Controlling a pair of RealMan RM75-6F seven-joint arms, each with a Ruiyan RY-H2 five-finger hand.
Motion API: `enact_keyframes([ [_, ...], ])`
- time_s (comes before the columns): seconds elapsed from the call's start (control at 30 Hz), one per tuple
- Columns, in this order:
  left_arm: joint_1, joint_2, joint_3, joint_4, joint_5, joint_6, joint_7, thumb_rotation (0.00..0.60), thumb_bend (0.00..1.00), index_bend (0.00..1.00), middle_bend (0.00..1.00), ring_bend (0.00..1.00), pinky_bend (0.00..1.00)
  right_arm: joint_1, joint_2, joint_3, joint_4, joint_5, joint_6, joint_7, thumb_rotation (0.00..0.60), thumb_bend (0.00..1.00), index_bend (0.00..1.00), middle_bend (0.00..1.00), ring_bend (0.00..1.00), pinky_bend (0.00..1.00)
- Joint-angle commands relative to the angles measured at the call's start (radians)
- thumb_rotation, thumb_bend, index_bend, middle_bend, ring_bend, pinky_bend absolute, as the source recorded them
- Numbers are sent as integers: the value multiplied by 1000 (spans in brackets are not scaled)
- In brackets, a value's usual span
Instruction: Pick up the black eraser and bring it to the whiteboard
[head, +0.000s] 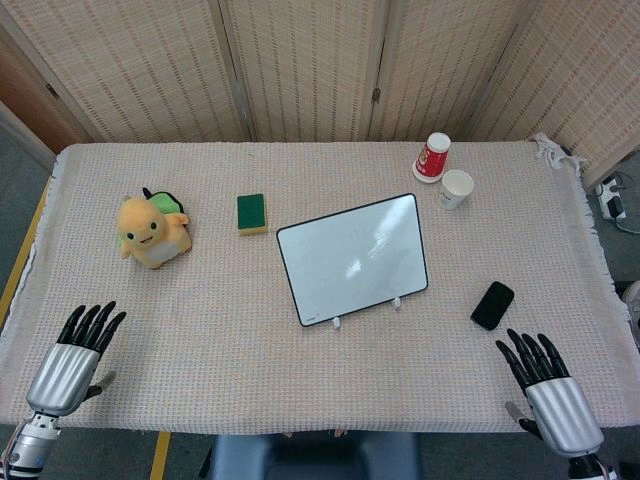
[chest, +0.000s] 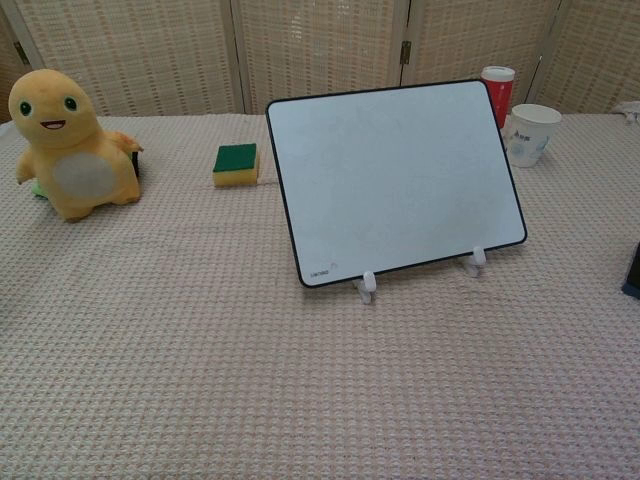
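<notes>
Black and flat, the eraser (head: 492, 305) lies on the woven cloth of the table (head: 300, 380); it is a small rounded rectangle with a slightly shiny top, set a little tilted. From the whiteboard (head: 352, 258) I see it at about 4 o'clock, apart from the board and not touching it. In the chest view only a dark sliver of the eraser shows at the right edge.

My right hand (head: 548, 388) hovers near the table's front edge, at about 5 o'clock from the eraser and close to it, with fingers spread and holding nothing. My left hand (head: 72, 360) is at the front left corner, well apart from everything, also with fingers apart and empty.

The whiteboard stands tilted back on two small white feet, its surface blank. At 10 o'clock from it lies a green and yellow sponge (head: 251, 213), and further left sits a yellow plush toy (head: 151, 232). At 1 o'clock from the board stand a red cup (head: 433, 156) and a white paper cup (head: 455, 188), just beside each other
</notes>
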Motion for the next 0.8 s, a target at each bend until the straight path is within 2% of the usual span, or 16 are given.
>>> enact_keyframes([
  [0.03,1,-1,-1,0,-2,1,0,600,231,0,0,0,0,0,-5,4,2,3,2,-5,600,254,0,0,0,0],
  [0.23,0,12,2,-20,8,6,-28,600,231,0,0,0,0,25,-30,25,36,-2,-12,-10,600,255,0,0,0,0],
  [0.37,-9,32,3,-21,13,-1,-84,600,231,0,0,0,0,71,-44,48,71,0,-50,41,600,253,10,0,0,0],
  [0.47,-16,37,-6,-9,-4,-12,-103,600,231,0,0,0,0,121,-40,59,98,-4,-115,25,600,254,100,0,0,0],
  [0.57,-18,37,-18,-4,-33,-23,-109,600,231,0,0,0,0,166,-36,84,129,12,-177,-42,600,254,183,0,0,0],
  [0.8,-29,36,-35,3,-87,-63,-116,600,231,0,0,0,0,269,70,125,49,116,-364,-92,600,253,212,0,0,0],
])
